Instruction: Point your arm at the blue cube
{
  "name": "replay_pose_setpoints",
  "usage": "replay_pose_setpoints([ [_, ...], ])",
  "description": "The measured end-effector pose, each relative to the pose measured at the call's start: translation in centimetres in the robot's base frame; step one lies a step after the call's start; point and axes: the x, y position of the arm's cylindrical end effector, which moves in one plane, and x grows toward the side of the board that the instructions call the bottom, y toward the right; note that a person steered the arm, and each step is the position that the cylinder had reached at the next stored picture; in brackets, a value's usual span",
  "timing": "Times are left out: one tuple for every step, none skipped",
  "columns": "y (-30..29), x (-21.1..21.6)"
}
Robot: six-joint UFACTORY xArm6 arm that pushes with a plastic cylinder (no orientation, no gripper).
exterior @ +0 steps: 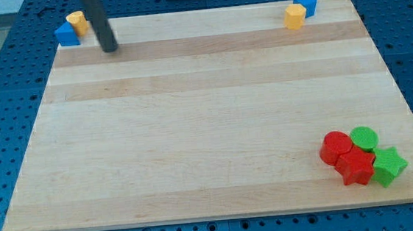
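Wood surface point(208, 130): light board on blue pegboard
Near right corner: red cylinder point(335, 148), red star point(356, 167), green cylinder point(364, 138), green star point(388, 165), clustered touching
Far right corner: blue cube point(305, 4), touching yellow block point(295, 16) on its left
Far left corner: blue block point(66, 34), yellow block point(76, 22), touching
My tip point(109, 48): just right of far-left pair, well apart from blue cube
Claw: none on this arm, just the rod

The dark rod point(95, 17) comes down from the view's top edge at the upper left, leaning slightly toward the view's right as it descends, and my tip point(109, 48) meets the surface there.
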Motion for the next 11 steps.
replay_pose_setpoints([
  [6.0, 0.0],
  [12.2, 0.7],
  [18.0, 1.6],
  [24.1, 2.3],
  [29.3, 2.5],
  [34.9, 2.5],
  [39.6, 1.8],
  [43.1, -0.7],
  [45.9, -3.5],
  [45.8, -7.5],
  [42.9, -8.7],
])
